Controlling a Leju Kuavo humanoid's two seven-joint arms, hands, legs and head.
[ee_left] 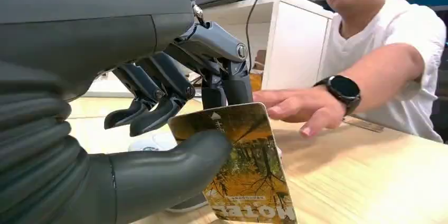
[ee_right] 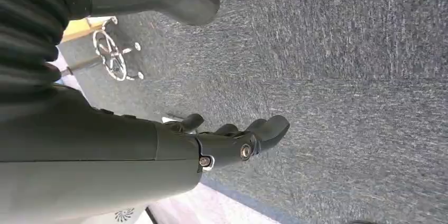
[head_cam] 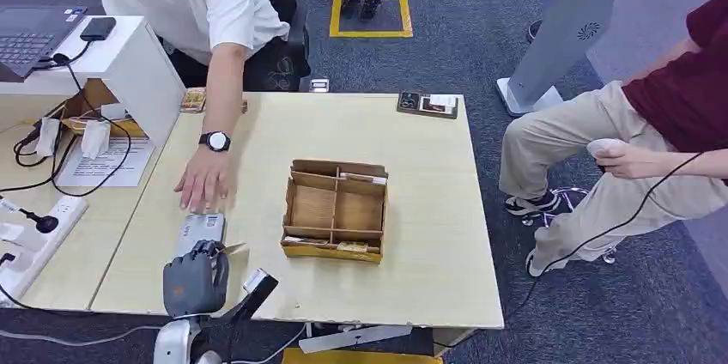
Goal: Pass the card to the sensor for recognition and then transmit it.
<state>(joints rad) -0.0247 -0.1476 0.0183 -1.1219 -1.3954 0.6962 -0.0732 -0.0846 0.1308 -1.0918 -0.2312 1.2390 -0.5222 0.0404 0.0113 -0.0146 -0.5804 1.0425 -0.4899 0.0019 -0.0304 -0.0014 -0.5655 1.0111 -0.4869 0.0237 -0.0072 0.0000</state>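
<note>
The left hand (head_cam: 196, 276) pinches the yellow-brown printed plastic card (ee_left: 245, 168) between thumb and fingers, at the near end of the flat grey sensor pad (head_cam: 201, 229), card held on edge; the right hand (ee_right: 232, 139) hangs loosely curled and unladen, well away.

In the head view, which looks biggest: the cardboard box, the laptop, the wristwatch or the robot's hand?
1. cardboard box
2. laptop, cut by the picture's edge, so its true size is unsure
3. left hand, nearer the camera, so flattered
4. wristwatch

left hand (ee_left: 174, 129) pinching card (ee_left: 248, 176), person's hand (ee_left: 298, 109) beside
</note>
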